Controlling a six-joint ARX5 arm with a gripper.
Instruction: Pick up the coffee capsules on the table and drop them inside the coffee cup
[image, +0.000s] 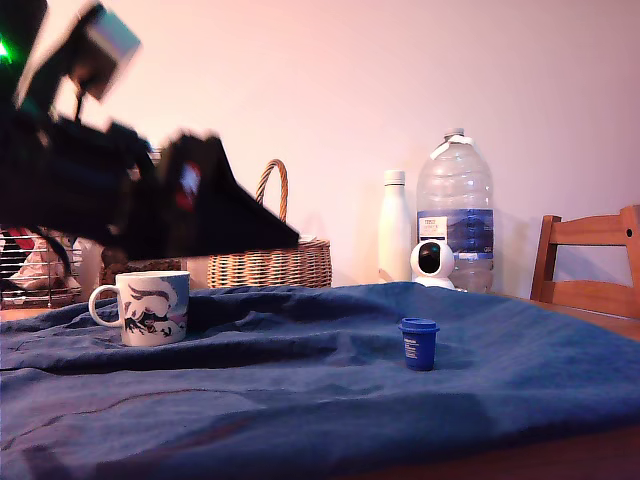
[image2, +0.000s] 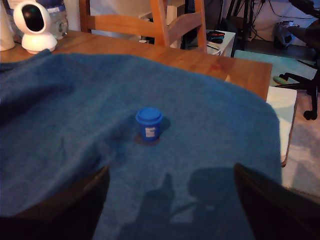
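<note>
Robot arm hanging above a mug while a blue capsule is waiting on a cloth-covered tabletop.

The tool (image2: 170, 200) is sitting open and empty, fingers spread wide. The dark blue capsule (image: 418, 343) is standing upright at lower right of centre in the exterior view, long axis vertical, lid up, well apart from the coffee cup (image: 152, 307) at left. Judging ahead, the fingers should be straddling it evenly before closing.

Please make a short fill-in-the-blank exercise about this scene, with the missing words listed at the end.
1. The capsule on the cloth is dark ____.
2. In the exterior view, the mug stands to the ____ of the capsule.
3. The gripper holds ____.
4. Behind the mug is a wicker ____.

Missing words: blue; left; nothing; basket
</note>
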